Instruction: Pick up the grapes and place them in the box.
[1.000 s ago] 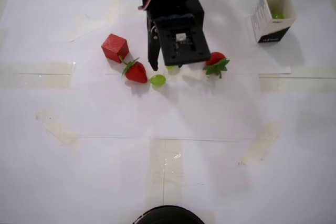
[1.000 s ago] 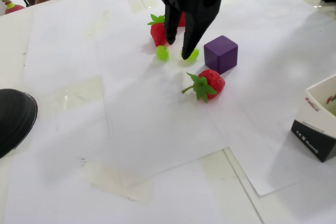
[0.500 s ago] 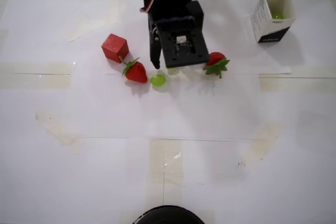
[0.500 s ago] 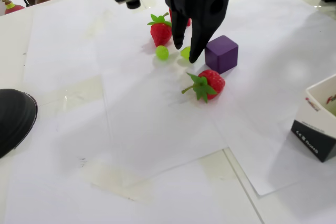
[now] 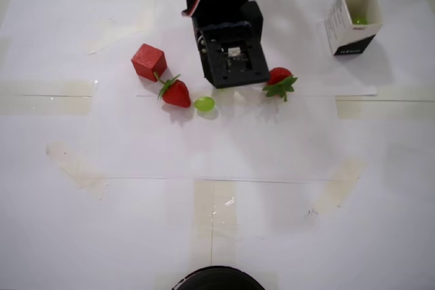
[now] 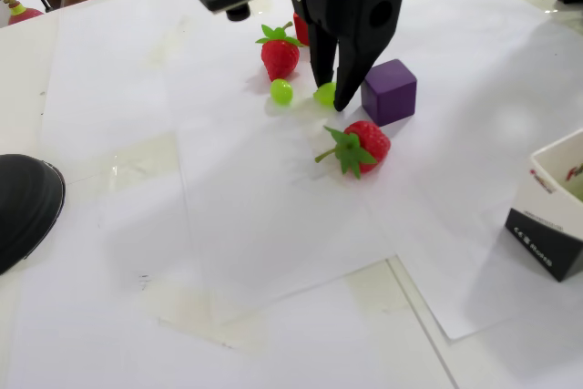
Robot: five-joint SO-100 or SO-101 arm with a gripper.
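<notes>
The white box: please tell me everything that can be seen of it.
The box is a small, tall white carton, seemingly paper, with an open square mouth, a black band at its base and small print on one side. It stands upright on the white paper sheet, at the upper right in the overhead view, apart from everything else. One green grape lies inside. The fixed view shows only part of it.
</notes>
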